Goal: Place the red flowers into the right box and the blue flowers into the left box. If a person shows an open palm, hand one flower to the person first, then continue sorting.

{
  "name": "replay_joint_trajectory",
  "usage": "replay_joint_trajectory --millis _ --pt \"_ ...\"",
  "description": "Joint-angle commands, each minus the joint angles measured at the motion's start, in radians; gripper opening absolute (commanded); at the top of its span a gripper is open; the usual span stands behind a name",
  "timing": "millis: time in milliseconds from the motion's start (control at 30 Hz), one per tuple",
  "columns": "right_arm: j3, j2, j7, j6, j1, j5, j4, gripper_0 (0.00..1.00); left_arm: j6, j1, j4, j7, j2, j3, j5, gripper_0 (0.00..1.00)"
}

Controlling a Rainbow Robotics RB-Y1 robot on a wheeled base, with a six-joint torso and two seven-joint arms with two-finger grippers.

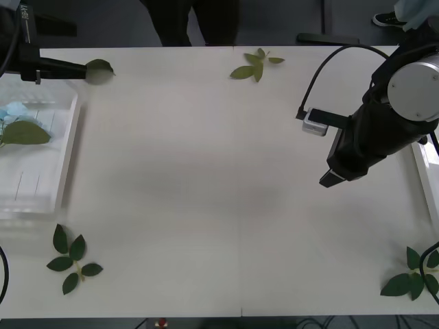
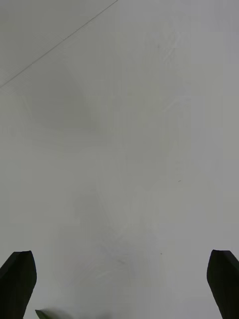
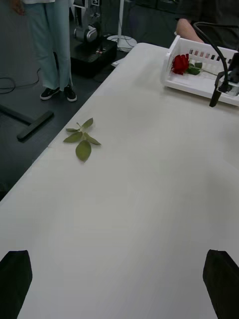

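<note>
The left box stands at the table's left edge with a pale blue flower and a big green leaf inside. A red flower lies in the right box, whose rim shows at the table's right edge. My left gripper hovers by the far corner of the left box, pointing across the table; its fingers are open and hold nothing. My right gripper hangs over bare table left of the right box, fingers open and empty.
Loose leaf sprigs lie at the far middle, near left and near right of the table. A single leaf sits just past my left fingertips. A person's arm rests behind the right box.
</note>
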Motion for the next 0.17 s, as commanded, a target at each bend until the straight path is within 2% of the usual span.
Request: replay_joint_trajectory --millis 33,167 --pt "-0.004 -0.009 0.045 -0.003 -0.009 0.000 -0.017 1.00 0.003 -0.013 -0.015 0.033 0.030 0.000 0.000 1.00" --pt "-0.004 -0.009 0.045 -0.003 -0.009 0.000 -0.017 1.00 0.003 -0.013 -0.015 0.033 0.030 0.000 0.000 1.00"
